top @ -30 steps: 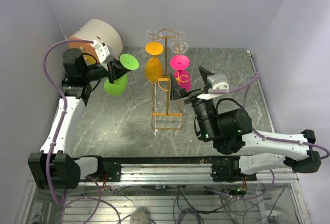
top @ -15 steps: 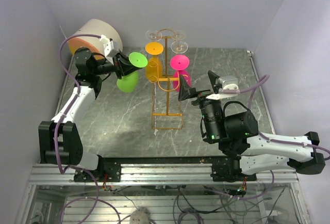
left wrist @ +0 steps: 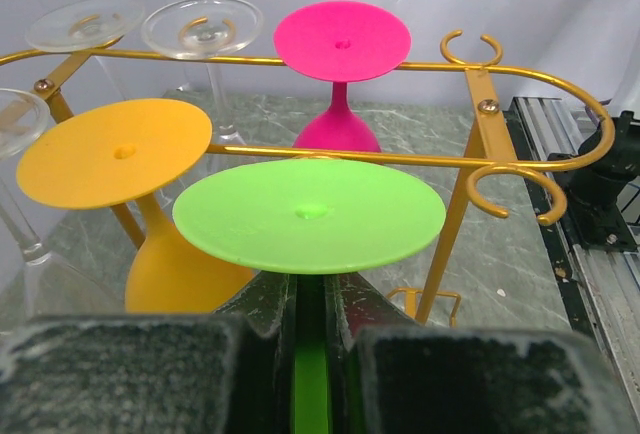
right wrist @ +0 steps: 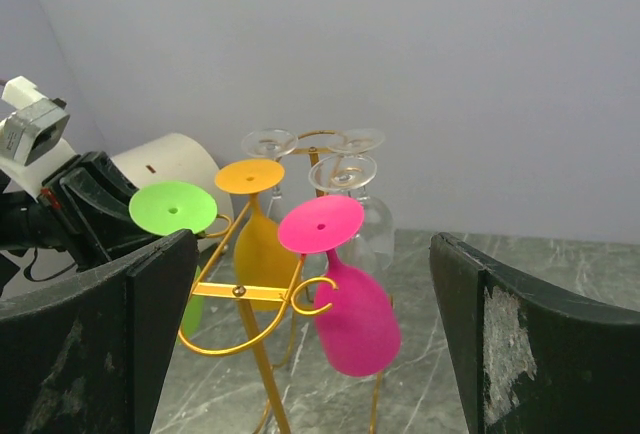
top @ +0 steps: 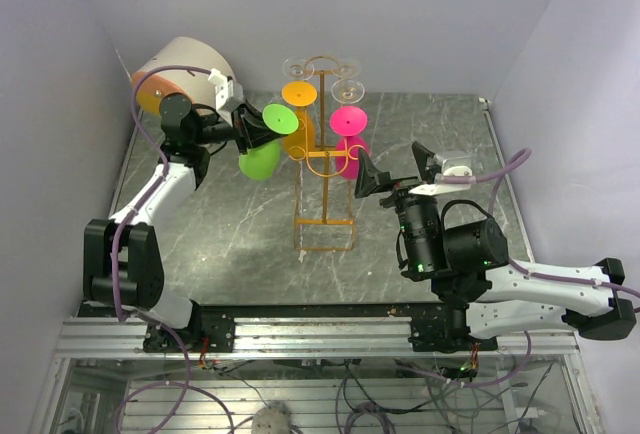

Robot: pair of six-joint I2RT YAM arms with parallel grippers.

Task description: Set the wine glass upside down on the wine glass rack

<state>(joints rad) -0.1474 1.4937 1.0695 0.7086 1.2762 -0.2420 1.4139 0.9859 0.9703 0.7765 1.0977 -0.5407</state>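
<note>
While your left gripper (top: 247, 132) is pinched narrow on the stem of the green wine glass (top: 260, 160), that glass hangs upside down, foot uppermost, just left of the wine glass rack (left wrist: 476, 122). On the left wrist view its foot sits about level with the rack's upper rails, close beside the orange glass (top: 298, 132); contact unclear. The orange glass and pink glass (top: 350, 149) hang inverted on the rack, with clear glasses (top: 298, 67) behind. Your right gripper (top: 396, 167) stands right of the rack, jaws spread wide, holding nothing.
</note>
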